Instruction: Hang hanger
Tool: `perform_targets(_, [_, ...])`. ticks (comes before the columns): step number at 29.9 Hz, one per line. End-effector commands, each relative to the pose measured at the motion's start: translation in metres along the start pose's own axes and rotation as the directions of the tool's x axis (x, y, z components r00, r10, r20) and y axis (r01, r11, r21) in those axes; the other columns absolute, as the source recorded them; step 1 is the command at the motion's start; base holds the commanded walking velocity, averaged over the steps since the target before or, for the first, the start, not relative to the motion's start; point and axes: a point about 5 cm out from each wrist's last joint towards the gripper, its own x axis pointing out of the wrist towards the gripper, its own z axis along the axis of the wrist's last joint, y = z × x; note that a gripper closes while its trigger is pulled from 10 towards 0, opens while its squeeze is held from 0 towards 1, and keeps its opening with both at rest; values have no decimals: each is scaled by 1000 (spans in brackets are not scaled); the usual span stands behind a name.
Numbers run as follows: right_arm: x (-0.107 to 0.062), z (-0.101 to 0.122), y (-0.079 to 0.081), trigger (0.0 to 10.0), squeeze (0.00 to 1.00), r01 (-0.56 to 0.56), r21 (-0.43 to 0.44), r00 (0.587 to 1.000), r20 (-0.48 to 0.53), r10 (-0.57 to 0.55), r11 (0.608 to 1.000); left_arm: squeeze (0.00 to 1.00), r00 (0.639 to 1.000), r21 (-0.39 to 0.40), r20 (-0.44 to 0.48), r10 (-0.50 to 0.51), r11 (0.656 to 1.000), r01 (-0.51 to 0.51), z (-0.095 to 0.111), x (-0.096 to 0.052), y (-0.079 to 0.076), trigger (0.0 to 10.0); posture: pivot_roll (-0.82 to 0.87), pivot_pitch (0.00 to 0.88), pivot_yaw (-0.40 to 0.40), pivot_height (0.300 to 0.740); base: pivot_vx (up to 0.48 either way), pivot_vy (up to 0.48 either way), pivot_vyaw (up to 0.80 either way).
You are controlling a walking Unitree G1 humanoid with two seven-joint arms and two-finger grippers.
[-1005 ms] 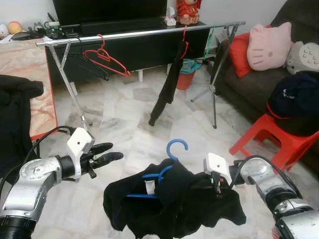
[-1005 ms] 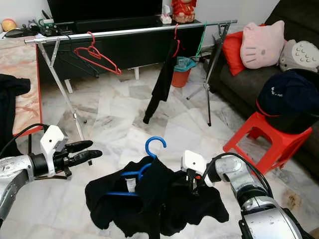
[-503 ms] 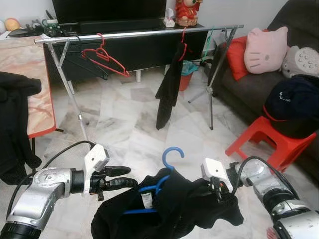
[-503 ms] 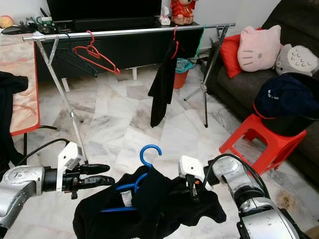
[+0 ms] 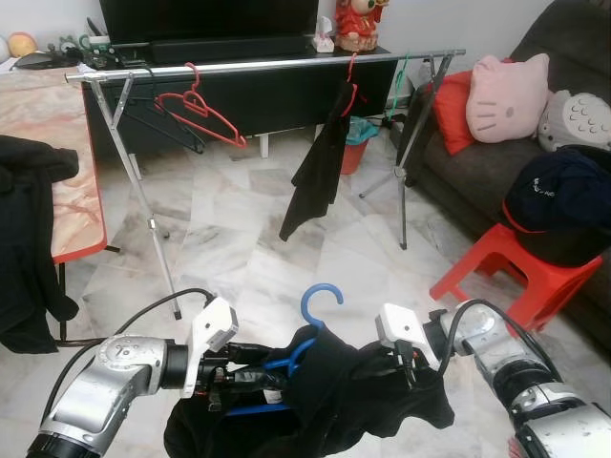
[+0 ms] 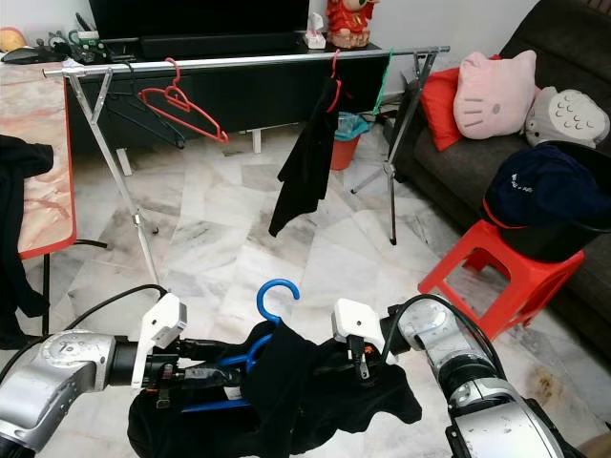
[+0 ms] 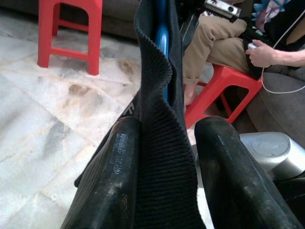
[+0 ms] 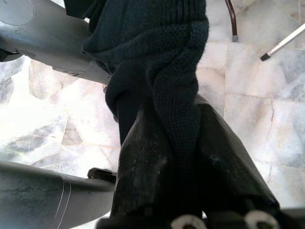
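A blue hanger (image 5: 320,296) carries a black knit garment (image 5: 325,405) low in front of me, hook pointing up. My left gripper (image 5: 250,367) is open at the garment's left shoulder; in the left wrist view its fingers (image 7: 112,186) stand on either side of the fabric and the hanger's blue bar (image 7: 161,38). My right gripper (image 5: 412,365) is shut on the garment's right side, with the knit (image 8: 162,57) pinched between its fingers (image 8: 143,167). The silver clothes rail (image 5: 267,65) stands farther off, across the room.
A red hanger (image 5: 205,110) and a black garment (image 5: 320,172) hang on the rail. A red stool (image 5: 506,267) and a sofa (image 5: 477,162) are to the right, a table with dark clothes (image 5: 24,229) to the left. A seated person's leg (image 7: 214,43) shows to my right.
My left gripper has moved right from open air to the garment's left shoulder and now straddles it. The right gripper keeps its hold. The garment on the rail swings.
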Motion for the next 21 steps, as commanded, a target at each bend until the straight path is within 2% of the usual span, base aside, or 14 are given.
perform_targets(1, [-2, 11, -6, 10000, 0, 14, -52, 1000, 17, -13, 999, 0, 1000, 20, -11, -15, 1000, 15, 3, 6, -3, 10000, 79, 0, -137, 740, 0, 0, 0])
perform_targets(6, [1, 12, -6, 10000, 0, 10, -63, 1000, 12, -9, 998, 0, 1000, 20, -7, -18, 1000, 18, 5, 9, -4, 10000, 78, 0, -139, 740, 0, 0, 0])
perform_targets(7, [3, 13, -6, 10000, 0, 11, -68, 1000, 11, -11, 998, 0, 1000, 20, -4, -19, 1000, 19, 5, 11, -4, 9451, 78, 0, -139, 740, 0, 0, 0])
perform_targets(10, [9, 15, -7, 10000, 0, 11, -76, 1000, 16, -10, 997, 0, 1000, 18, 0, -19, 1000, 19, 6, 15, -5, 9020, 77, 0, -138, 740, 0, 0, 0])
perform_targets(11, [11, 16, -7, 10000, 0, 12, -80, 1000, 19, -11, 997, 0, 1000, 15, -2, -18, 1000, 18, 6, 16, -4, 7843, 77, 0, -138, 740, 0, 0, 0])
perform_targets(12, [12, 17, -7, 10000, 0, 15, -82, 1000, 19, -14, 997, 0, 1000, 15, -2, -17, 1000, 17, 6, 16, -4, 5176, 77, 0, -138, 740, 0, 0, 0])
perform_targets(13, [13, 17, -7, 10000, 0, 19, -83, 1000, 17, -18, 996, 0, 1000, 16, -1, -16, 1000, 16, 6, 16, -4, 3373, 77, 0, -138, 740, 0, 0, 0])
perform_targets(14, [14, 17, -7, 10000, 0, 20, -84, 1000, 14, -19, 996, 0, 1000, 15, 0, -14, 1000, 14, 6, 16, -4, 0, 81, 0, -139, 740, 0, 0, 0])
perform_targets(21, [20, 23, -10, 10000, 0, 51, -90, 998, 40, -48, 995, 0, 1000, 6, -1, -3, 1000, 4, 6, 16, -4, 0, 85, 0, -137, 740, 0, 0, 0])
